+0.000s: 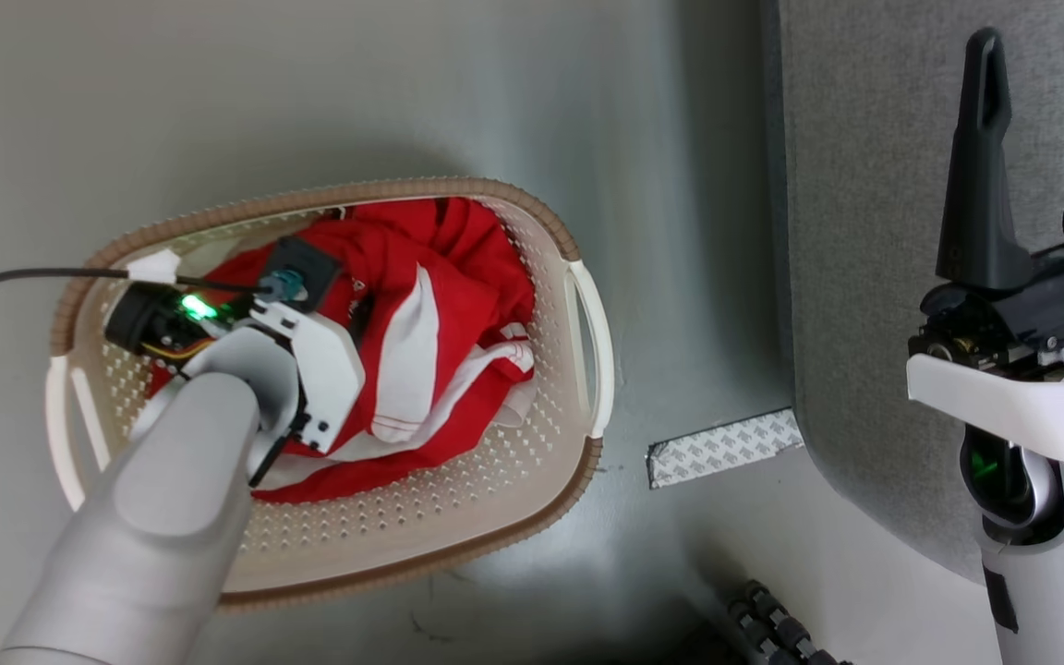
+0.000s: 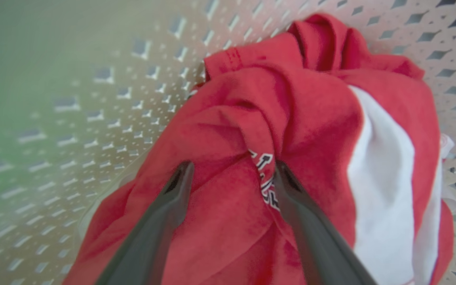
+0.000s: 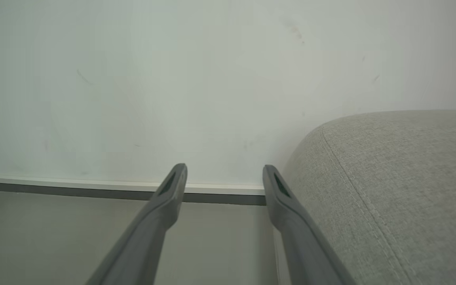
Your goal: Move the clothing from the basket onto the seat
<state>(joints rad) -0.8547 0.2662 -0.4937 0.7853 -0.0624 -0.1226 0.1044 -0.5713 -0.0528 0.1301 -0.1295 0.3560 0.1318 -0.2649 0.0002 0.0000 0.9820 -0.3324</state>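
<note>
- Currently, the clothing lies bunched inside the basket: red fabric with a broad white panel and white-striped trim, heaped towards the middle and far side.
- Basket stands on the smooth grey floor, to the left of the seat and apart from it. One white side handle faces the seat.
- Nothing red lies on the visible part of the seat cushion.
- Left forearm reaches down into the basket from the lower left of the head view, its wrist over the left part of the heap.
- Left gripper: fingers spread wide, tips down at the red cloth, a fold of fabric rising between them. Not clamped on it.
- Black-and-white print on the garment sits just beside one finger.
- Perforated basket wall shows behind and on both sides of the heap in the left wrist view.
- Right gripper: fingers wide apart, nothing between them. It is raised beside the rounded edge of the seat, pointing at a pale wall and its skirting board.
- Patterned strip of tape lies on the floor between basket and seat, one end touching the seat's base.
</note>
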